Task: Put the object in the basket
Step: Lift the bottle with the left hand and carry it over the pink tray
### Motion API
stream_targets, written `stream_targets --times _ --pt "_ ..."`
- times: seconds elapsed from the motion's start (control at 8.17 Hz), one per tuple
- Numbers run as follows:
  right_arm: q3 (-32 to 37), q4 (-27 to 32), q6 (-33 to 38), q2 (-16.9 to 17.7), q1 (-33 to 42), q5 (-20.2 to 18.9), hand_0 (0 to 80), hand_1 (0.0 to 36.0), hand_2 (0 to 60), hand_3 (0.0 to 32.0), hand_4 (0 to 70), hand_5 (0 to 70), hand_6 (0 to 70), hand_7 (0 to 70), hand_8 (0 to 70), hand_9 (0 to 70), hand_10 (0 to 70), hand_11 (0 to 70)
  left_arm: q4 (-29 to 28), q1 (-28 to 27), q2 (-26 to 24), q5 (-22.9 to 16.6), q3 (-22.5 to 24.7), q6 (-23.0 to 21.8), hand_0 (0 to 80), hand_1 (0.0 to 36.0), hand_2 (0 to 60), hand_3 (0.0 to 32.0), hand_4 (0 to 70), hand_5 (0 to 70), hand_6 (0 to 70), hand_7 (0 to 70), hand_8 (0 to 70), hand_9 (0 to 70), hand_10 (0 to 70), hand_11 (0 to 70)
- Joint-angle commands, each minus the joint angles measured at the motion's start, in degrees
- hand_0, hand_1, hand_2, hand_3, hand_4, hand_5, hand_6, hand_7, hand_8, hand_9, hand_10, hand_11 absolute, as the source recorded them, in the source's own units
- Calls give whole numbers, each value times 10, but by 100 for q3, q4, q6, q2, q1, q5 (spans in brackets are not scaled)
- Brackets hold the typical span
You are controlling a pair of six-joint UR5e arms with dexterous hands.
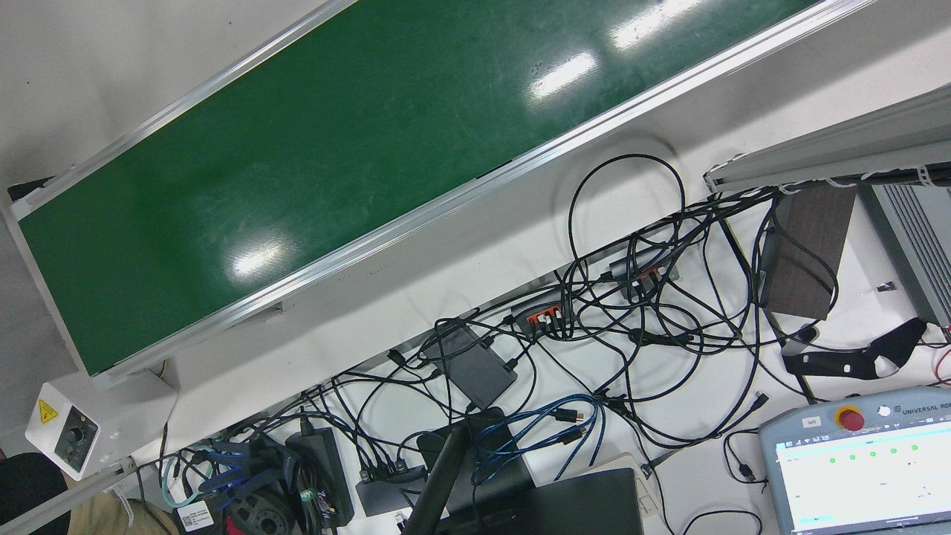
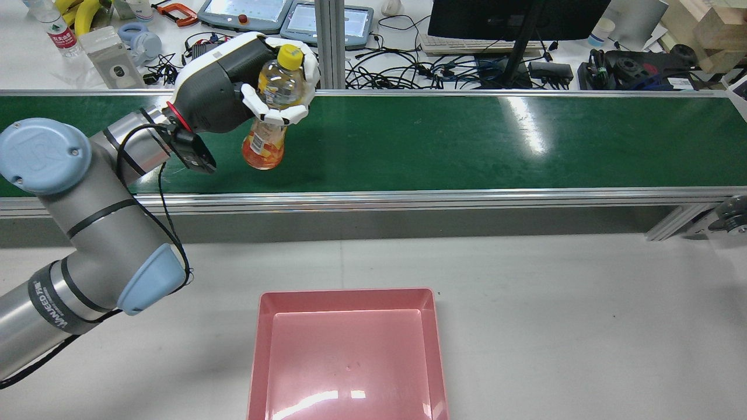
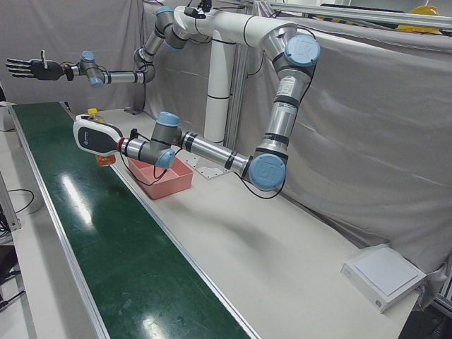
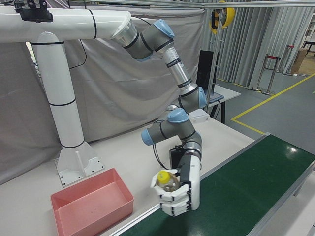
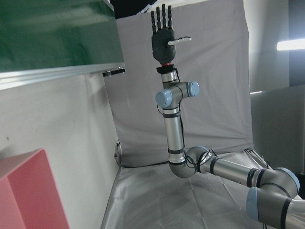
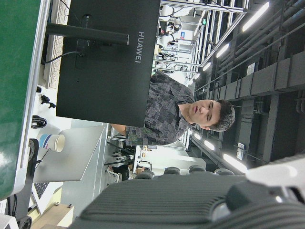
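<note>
A clear bottle (image 2: 269,125) of orange drink with a yellow cap hangs above the green belt (image 2: 467,140), near its left end in the rear view. My left hand (image 2: 233,87), white and grey, is shut around its upper half. The same hand (image 4: 186,194) and bottle (image 4: 169,181) show in the right-front view. The pink basket (image 2: 255,356) lies on the grey table, nearer to me than the belt, with nothing in it. My right hand (image 3: 28,68), black, is raised high past the belt's far end, open with fingers spread; it also shows as the black hand (image 5: 163,31) in the left hand view.
The belt's aluminium rail (image 2: 373,199) runs between the bottle and the basket. Behind the belt are cables (image 1: 631,312), a monitor (image 2: 513,17), teach pendants (image 1: 862,461) and a person (image 6: 181,114). A white box (image 3: 385,275) sits at the table's far corner.
</note>
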State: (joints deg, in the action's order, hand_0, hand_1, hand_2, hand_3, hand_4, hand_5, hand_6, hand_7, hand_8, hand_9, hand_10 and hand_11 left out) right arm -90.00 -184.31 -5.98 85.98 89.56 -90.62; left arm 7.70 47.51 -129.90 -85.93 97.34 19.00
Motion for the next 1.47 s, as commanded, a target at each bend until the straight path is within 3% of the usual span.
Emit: stream_targets --times 0.0,0.49,0.61,1.1,1.22,1.35 --pt "0 0 0 7 0 0 0 0 0 0 0 0 0 0 0 0 0 0 415 -1013 -710 32 -5 148 800 360 600 0 700 700 700 700 700 700 700 700" --pt "0 0 0 7 0 0 0 0 0 0 0 0 0 0 0 0 0 0 311 -1209 -739 50 250 183 800 360 600 0 700 700 700 700 700 700 700 700" --pt "0 0 0 -2 0 0 0 0 0 0 0 0 0 0 0 0 0 0 50 -1401 -556 41 302 270 800 360 600 0 700 700 700 700 700 700 700 700" --pt "0 0 0 7 0 0 0 0 0 0 0 0 0 0 0 0 0 0 12 -2122 -187 32 584 657 800 360 600 0 700 700 700 700 700 700 700 700" --pt "0 0 0 7 0 0 0 0 0 0 0 0 0 0 0 0 0 0 -136 -2141 -46 32 610 693 800 360 600 0 700 700 700 700 700 700 670 700" --pt "0 0 0 7 0 0 0 0 0 0 0 0 0 0 0 0 0 0 -320 -2141 242 32 637 702 800 348 600 0 700 700 674 700 700 700 569 700"
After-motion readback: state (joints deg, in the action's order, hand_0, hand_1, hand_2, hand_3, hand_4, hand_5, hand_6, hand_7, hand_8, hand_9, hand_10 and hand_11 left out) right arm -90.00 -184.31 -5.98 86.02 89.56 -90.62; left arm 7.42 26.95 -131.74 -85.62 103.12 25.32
